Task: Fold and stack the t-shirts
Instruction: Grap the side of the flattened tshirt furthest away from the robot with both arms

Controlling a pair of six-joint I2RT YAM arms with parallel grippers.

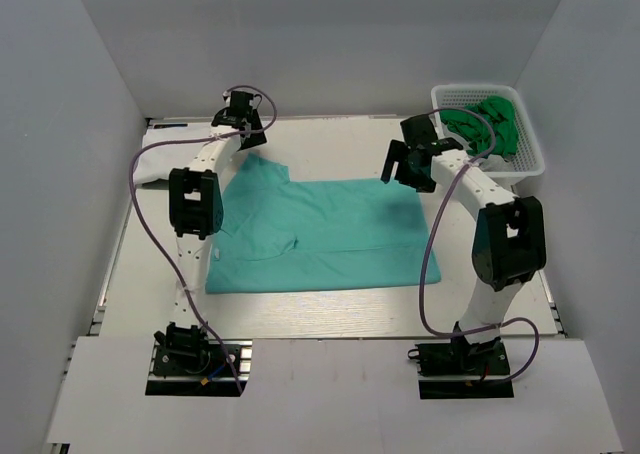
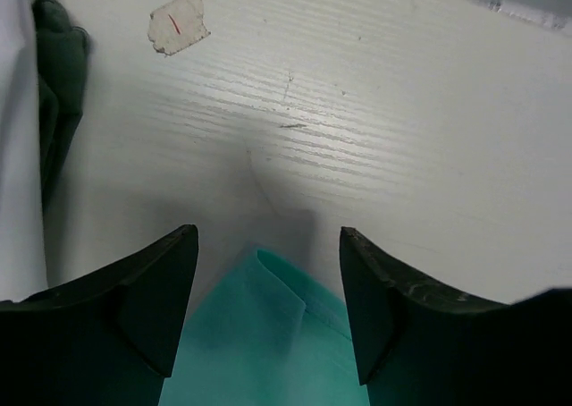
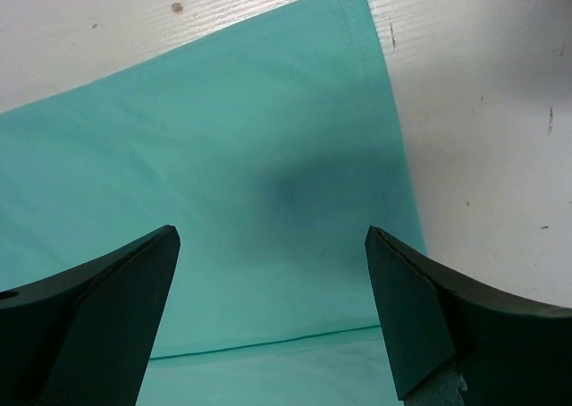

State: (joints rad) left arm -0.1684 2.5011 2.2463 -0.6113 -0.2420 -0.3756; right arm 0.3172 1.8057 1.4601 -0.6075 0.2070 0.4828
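Note:
A teal t-shirt (image 1: 320,234) lies spread flat on the white table, its body partly folded over along a lengthwise crease. A white t-shirt (image 1: 160,162) lies folded flat at the far left; it shows as white cloth (image 2: 18,156) along the left edge of the left wrist view. My left gripper (image 1: 243,114) is low at the teal shirt's far left corner. Its jaws (image 2: 268,236) stand apart, and the folded teal tip (image 2: 268,334) lies between them, untouched. My right gripper (image 1: 408,164) hovers open over the shirt's far right corner, fingers (image 3: 273,232) spread above the teal cloth (image 3: 223,156) near its hem.
A white lattice basket (image 1: 522,164) stands at the back right with dark green cloth (image 1: 485,124) in it. A scrap of tape (image 2: 177,21) is stuck on the table beyond the left gripper. Grey walls close in the table on three sides.

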